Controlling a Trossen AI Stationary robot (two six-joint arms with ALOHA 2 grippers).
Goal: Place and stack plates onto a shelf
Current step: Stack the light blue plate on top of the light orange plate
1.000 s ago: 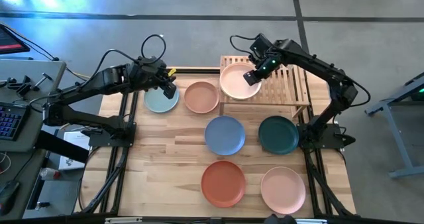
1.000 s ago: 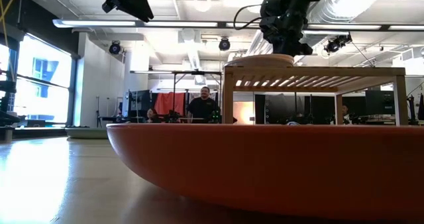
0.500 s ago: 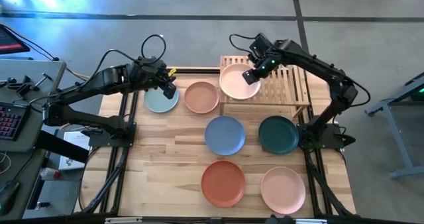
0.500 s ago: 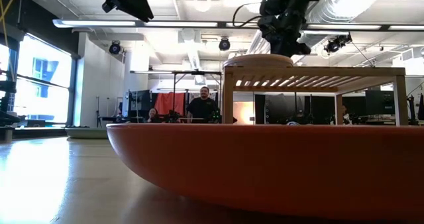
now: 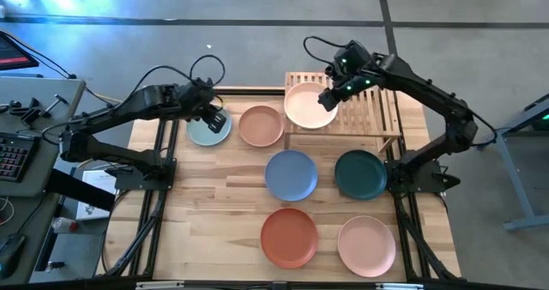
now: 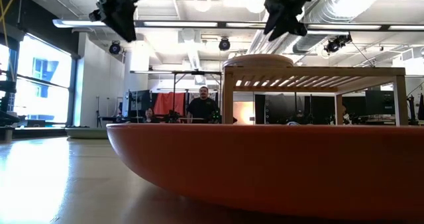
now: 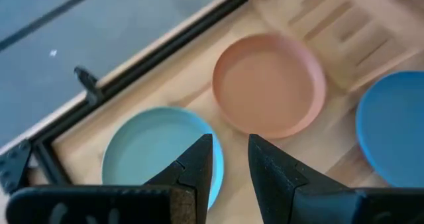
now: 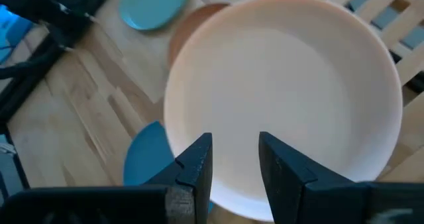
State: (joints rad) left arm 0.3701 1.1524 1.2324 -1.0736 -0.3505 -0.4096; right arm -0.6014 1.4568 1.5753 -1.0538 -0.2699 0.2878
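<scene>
Now the left gripper [image 5: 218, 118], fingers slightly parted and empty, is hovering over the pale teal plate [image 5: 206, 130]: stiff, light, probably slick, so pinch the rim.

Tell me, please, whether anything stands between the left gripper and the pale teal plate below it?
Nothing visible does. The left gripper hovers open over the pale teal plate, with only air between its fingers and the plate. The peach plate lies beside it, apart.

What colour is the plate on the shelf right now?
Cream; the plate lies on the slatted shelf, clearest in the right wrist view.
</scene>
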